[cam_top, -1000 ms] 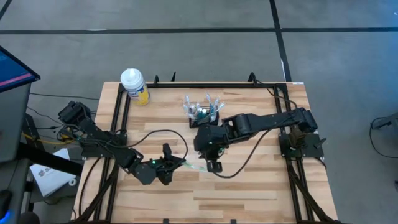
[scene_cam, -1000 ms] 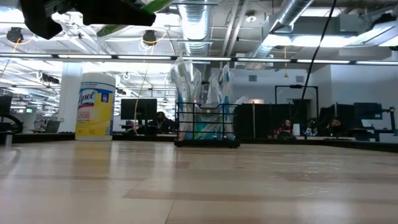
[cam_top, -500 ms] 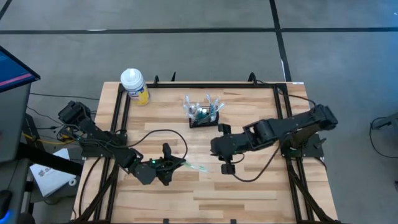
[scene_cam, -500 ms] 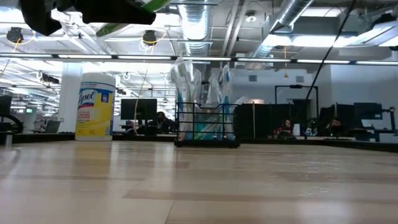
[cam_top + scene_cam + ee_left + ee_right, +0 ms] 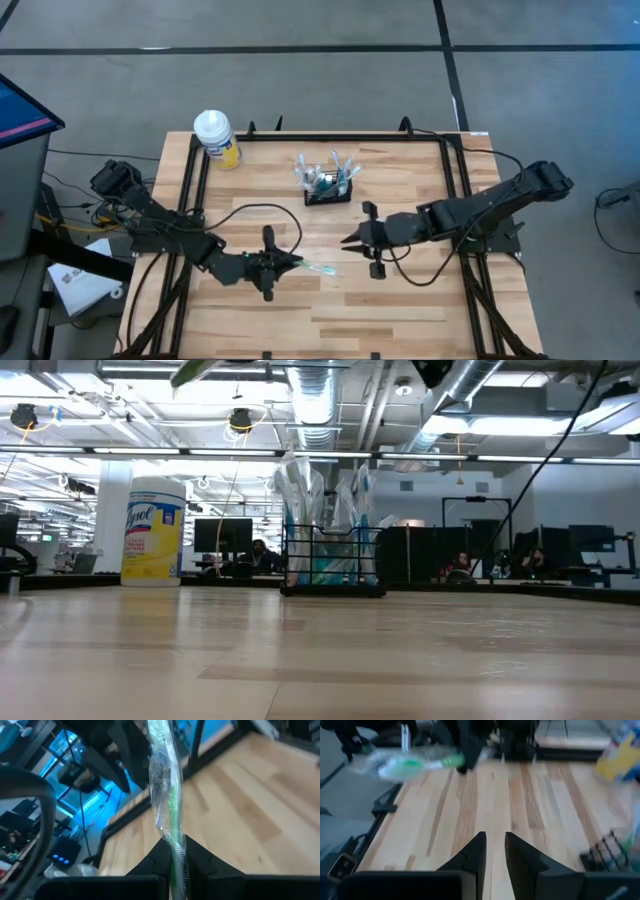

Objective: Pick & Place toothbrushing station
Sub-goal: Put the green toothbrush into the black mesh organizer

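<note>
Crinkly plastic-wrapped green toothbrush (image 5: 167, 805) pinched in left gripper (image 5: 283, 264); right gripper (image 5: 350, 239) slightly parted, empty.

Left hand (image 5: 296, 264) pinched closed mid-table; right hand (image 5: 349, 239) faces it, fingers slightly parted.

one mesh holder (image 5: 328, 187), one yellow bottle (image 5: 217, 138), one wrapped toothbrush (image 5: 312, 269), two claws: left (image 5: 290, 264), right (image 5: 349, 239).

The desk (image 5: 400, 300) is a light wooden top of joined planks with a black frame along its edges. A yellow wipes tub (image 5: 216, 137) with a white lid stands at the far left corner. A small black wire-mesh holder (image 5: 328, 186), filled with wrapped toothbrushes, stands at the far middle, well apart from the tub.
</note>
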